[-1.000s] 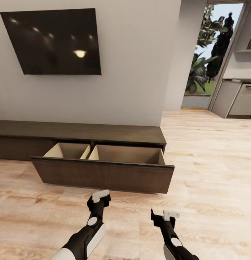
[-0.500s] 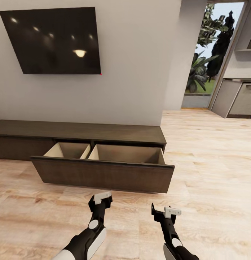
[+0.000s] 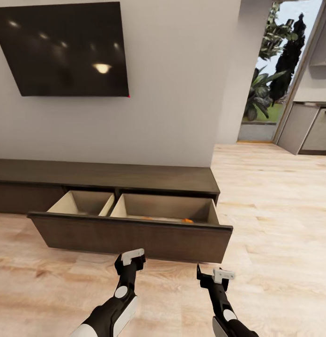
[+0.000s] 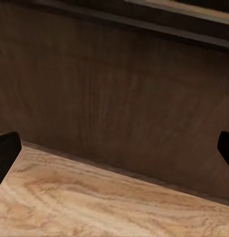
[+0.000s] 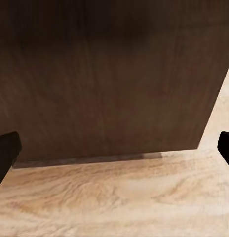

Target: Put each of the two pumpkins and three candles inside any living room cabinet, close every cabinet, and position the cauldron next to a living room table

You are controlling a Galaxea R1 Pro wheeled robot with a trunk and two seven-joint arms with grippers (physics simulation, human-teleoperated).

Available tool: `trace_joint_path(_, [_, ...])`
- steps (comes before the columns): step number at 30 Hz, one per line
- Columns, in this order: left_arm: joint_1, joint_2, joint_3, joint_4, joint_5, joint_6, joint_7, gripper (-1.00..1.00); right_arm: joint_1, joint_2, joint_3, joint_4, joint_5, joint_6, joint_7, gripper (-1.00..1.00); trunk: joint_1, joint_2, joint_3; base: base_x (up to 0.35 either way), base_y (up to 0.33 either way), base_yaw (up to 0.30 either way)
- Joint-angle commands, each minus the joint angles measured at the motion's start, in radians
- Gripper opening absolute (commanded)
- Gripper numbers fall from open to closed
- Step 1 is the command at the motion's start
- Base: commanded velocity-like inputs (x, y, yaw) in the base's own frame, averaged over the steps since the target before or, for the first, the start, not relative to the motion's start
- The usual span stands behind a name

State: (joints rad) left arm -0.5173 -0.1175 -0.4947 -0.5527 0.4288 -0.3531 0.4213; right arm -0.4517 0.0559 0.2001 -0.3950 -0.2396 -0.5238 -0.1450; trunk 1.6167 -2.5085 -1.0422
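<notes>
Dark brown wood grain runs along the cabinet [image 3: 111, 174], a long low unit against the grey wall [image 3: 181, 93] under a black wall screen [image 3: 64, 49]. Its wide drawer [image 3: 130, 236] is pulled out over the pale plank floor [image 3: 275, 224], and the drawer front stands squarely ahead of both grippers, blocking any straight path into the compartments behind it. Beyond that front, in the larger compartment ahead of the right gripper [image 3: 214, 276], slivers of orange [image 3: 185, 220] peek over the edge, likely the pumpkins; too little shows to be sure. The left gripper [image 3: 130, 260] hangs just short of the drawer front, well above the floor. In each wrist view the black fingertips [image 4: 6, 153] [image 5: 6, 150] sit at opposite edges, so both sets of jaws are spread wide with nothing between them.
</notes>
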Motion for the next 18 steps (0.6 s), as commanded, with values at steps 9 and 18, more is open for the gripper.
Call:
trace_joint_path(9, [-0.001, 0.001, -0.008, 0.0, 0.011, -0.006, 0.007, 1.0, -0.001, -0.001, 0.009, 0.002, -0.009, -0.004, -0.005, 1.0, 0.0, 0.0, -0.001, 0.329, 0.0, 0.0])
trace_joint_path(18, [-0.001, 0.002, -0.007, 0.0, 0.011, -0.008, 0.007, 1.0, -0.001, -0.001, 0.009, 0.002, -0.009, -0.004, -0.005, 1.0, 0.0, 0.0, -0.001, 0.104, 0.0, 0.0])
